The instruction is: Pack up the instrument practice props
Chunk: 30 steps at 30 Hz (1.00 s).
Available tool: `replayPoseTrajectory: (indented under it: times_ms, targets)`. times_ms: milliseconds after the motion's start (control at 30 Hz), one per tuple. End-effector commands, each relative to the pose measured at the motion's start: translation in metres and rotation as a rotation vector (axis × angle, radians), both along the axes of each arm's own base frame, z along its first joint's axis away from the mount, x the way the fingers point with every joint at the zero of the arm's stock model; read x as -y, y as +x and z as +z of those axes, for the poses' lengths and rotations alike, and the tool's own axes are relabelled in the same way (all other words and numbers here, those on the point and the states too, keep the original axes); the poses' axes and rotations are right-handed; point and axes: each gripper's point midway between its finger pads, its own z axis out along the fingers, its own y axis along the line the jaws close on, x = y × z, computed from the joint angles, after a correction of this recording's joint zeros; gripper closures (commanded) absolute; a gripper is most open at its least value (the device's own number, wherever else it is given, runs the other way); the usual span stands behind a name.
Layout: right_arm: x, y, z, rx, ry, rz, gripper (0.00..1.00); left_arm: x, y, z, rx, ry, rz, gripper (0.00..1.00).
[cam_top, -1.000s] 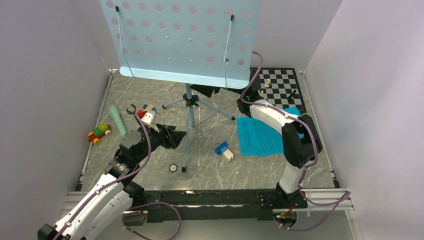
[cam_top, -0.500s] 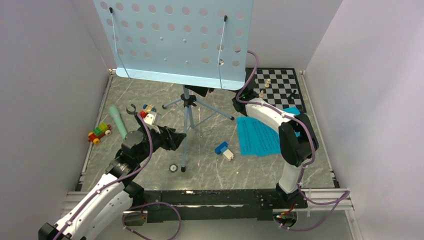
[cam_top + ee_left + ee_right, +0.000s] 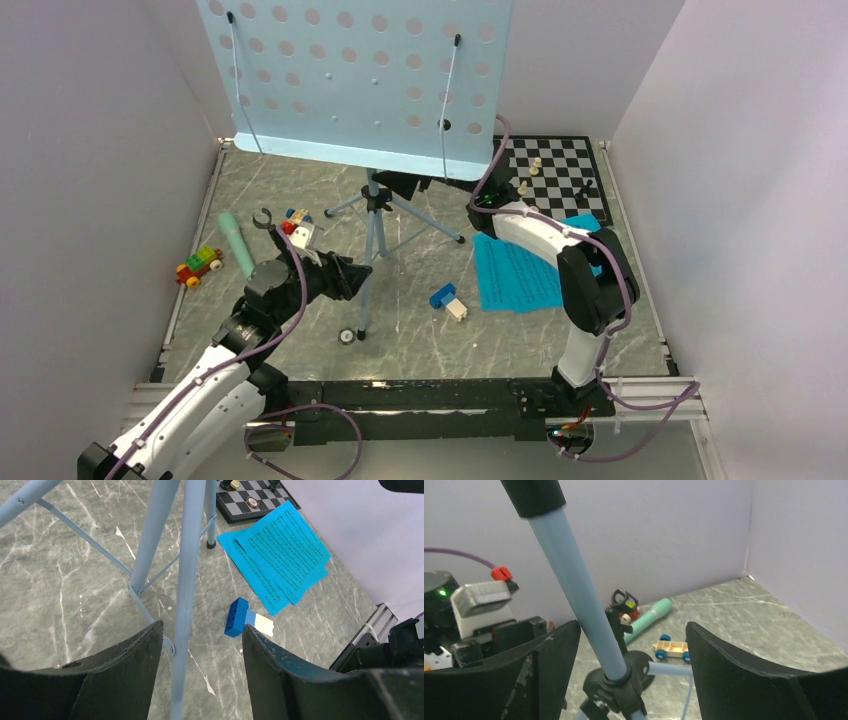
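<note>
Pale-blue metal dominates the scene: the tripod music stand with its perforated desk is upright in the middle of the grey marbled table, fully set up, legs spread, desk raised. Both arms are on it. The right gripper reaches in under the desk on the far side, its jaws wide apart either side of the upright pole without touching it. The left gripper sits lower on the near side, jaws parted around one tripod leg, with gaps showing on both sides. Neither has a grip, so I judge the folding or lifting of the stand as about to begin, not yet done.

The two cyan sheet-music pages lie overlapped flat on the table to the right, just near of the chessboard, untouched. The mint-green toy microphone lies on its side at the left, near a small toy car. The small black mic stand is just right of the microphone; only its clip is clear to me.

I see no box or bag, so nothing looks packed; all four props are left to do.
</note>
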Motion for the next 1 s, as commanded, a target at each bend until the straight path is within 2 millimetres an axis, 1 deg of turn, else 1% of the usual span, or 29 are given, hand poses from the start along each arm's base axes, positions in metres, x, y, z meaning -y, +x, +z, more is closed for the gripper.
replayPoseTrajectory:
  times_ms: [0, 167, 400, 600, 833, 967]
  targets:
    - [0.007, -0.004, 0.014, 0.135, -0.007, -0.066, 0.18, 0.005, 0.000, 0.009, 0.025, -0.026, -0.021, 0.37]
    - [0.007, -0.006, 0.020, 0.159, 0.009, -0.061, 0.18, 0.007, 0.000, 0.009, 0.028, -0.033, -0.025, 0.37]
    - [0.003, -0.003, 0.042, 0.183, 0.095, -0.043, 0.17, 0.011, 0.000, 0.007, 0.017, -0.031, -0.036, 0.38]
    - [-0.003, 0.001, 0.053, 0.197, 0.134, -0.024, 0.15, 0.013, 0.000, 0.007, 0.020, -0.028, -0.039, 0.39]
    - [-0.015, 0.004, 0.047, 0.215, 0.093, -0.021, 0.15, 0.016, 0.000, 0.004, 0.015, -0.019, -0.048, 0.39]
    - [-0.022, 0.003, 0.045, 0.206, 0.086, 0.001, 0.18, 0.018, 0.001, 0.004, 0.012, -0.018, -0.051, 0.39]
